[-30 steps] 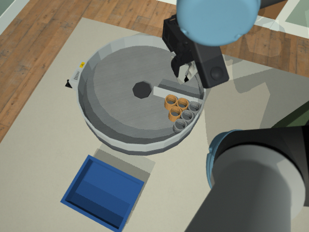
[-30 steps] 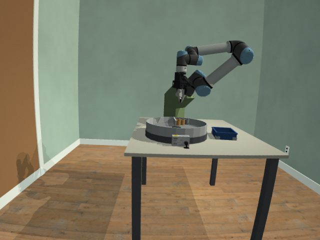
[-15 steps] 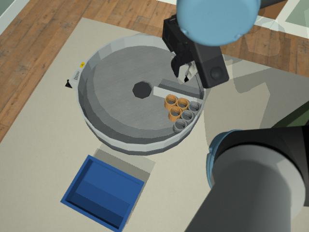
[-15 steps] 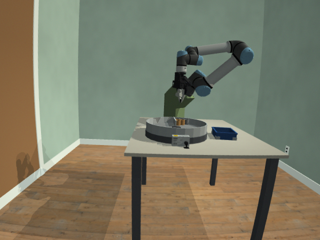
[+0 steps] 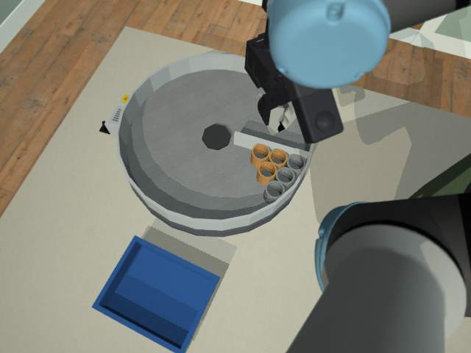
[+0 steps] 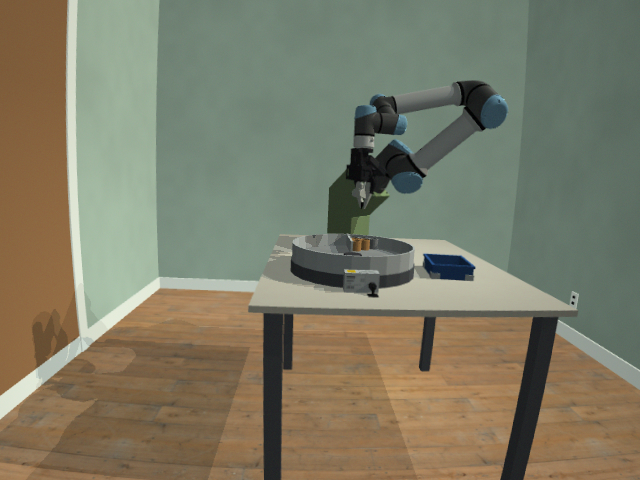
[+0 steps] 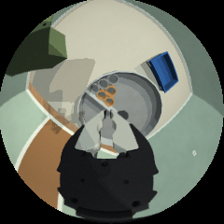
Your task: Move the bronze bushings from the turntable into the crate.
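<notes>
Three bronze bushings (image 5: 269,163) stand in a tight cluster on the grey turntable (image 5: 213,142), right of its black hub and against a white guide bar. Three steel bushings (image 5: 285,175) stand beside them along the rim. The cluster also shows in the wrist view (image 7: 106,94) and in the side view (image 6: 361,243). My gripper (image 5: 277,120) hangs high above the turntable's far right part, well above the bushings. Its fingers are shut with nothing between them, as the wrist view (image 7: 107,122) shows. The blue crate (image 5: 157,291) stands empty on the table near the turntable.
A white guide bar (image 5: 266,143) runs from near the hub to the rim. A control box (image 6: 361,281) sits on the turntable's side. The turntable has a raised rim. A green pedestal (image 6: 345,209) carries the arm behind the table.
</notes>
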Robot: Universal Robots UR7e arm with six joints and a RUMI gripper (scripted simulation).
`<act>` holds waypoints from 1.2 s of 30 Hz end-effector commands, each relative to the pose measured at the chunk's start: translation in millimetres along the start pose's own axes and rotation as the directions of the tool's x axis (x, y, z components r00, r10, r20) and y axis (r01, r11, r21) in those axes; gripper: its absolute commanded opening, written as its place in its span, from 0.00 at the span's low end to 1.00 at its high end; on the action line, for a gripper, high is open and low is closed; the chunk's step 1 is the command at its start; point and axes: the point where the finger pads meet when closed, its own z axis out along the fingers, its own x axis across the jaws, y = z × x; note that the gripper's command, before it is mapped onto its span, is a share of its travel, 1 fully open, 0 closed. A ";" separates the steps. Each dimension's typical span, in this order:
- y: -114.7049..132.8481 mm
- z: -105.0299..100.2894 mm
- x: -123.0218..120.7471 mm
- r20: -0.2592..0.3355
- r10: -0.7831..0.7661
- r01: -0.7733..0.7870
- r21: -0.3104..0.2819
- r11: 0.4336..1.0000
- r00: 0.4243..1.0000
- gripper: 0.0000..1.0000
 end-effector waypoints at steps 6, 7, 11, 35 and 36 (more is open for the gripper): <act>-7.0 63.6 19.5 0.002 0.000 0.000 -0.002 1.000 1.000 0.05; -8.1 69.1 21.4 0.002 0.000 0.000 -0.002 1.000 1.000 0.05; -10.5 78.7 25.0 0.001 0.000 0.000 -0.001 1.000 1.000 0.05; -10.5 78.8 25.0 0.001 0.000 0.000 -0.001 1.000 1.000 0.05; -10.5 78.8 25.0 0.001 0.000 0.000 -0.001 1.000 1.000 0.05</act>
